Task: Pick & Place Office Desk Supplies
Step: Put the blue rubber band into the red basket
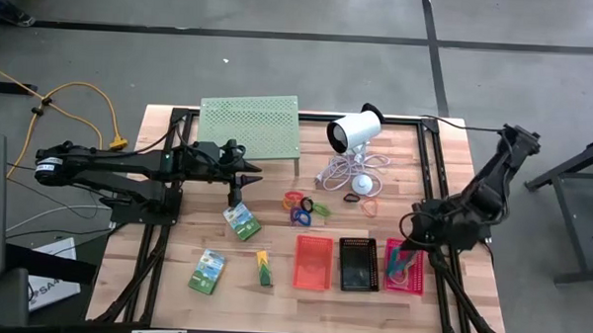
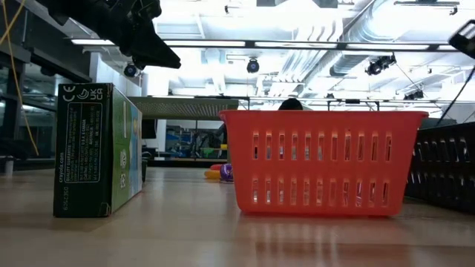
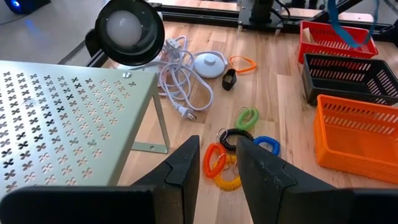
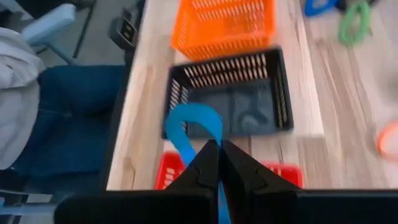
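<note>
The right end effector (image 4: pixel 219 155) is clenched on a blue band (image 4: pixel 189 127) above the pink basket (image 1: pixel 405 266), apparently for dropping it there, while the left end effector (image 3: pixel 217 163), released and empty, waits to the left of the loops (image 3: pixel 233 149) mid-bench.

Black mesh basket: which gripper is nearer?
Right. The right gripper, fingers shut on a blue loop, sits just beside the black mesh basket; the left gripper is farther, beyond the red basket.
</note>
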`<state>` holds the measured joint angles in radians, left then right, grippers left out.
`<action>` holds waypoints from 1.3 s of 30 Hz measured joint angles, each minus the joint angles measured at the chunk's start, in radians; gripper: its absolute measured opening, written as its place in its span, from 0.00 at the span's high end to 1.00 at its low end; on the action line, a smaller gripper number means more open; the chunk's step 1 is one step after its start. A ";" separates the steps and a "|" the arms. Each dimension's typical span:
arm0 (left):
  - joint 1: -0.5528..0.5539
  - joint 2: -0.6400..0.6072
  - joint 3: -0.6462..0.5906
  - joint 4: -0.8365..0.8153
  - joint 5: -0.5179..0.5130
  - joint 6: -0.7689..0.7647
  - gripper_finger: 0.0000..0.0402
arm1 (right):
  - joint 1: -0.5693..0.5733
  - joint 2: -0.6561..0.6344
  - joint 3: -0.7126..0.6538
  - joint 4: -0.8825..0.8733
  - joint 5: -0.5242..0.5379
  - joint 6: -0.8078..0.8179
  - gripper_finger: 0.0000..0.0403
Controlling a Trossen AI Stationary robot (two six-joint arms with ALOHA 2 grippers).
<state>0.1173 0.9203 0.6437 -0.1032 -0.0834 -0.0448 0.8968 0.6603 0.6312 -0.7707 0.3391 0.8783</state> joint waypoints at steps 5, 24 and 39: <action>0.000 0.000 0.000 0.000 0.000 0.000 0.75 | 0.082 0.046 0.000 -0.046 0.030 0.134 0.99; 0.000 0.000 0.000 0.000 0.000 0.000 0.75 | 0.188 0.402 0.000 -0.069 -0.023 0.565 0.99; 0.000 0.000 0.000 0.000 0.000 0.000 0.75 | 0.201 0.477 0.000 -0.064 -0.098 0.742 0.99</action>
<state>0.1174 0.9203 0.6437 -0.1031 -0.0837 -0.0448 1.0974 1.1375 0.6312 -0.8348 0.2411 1.6202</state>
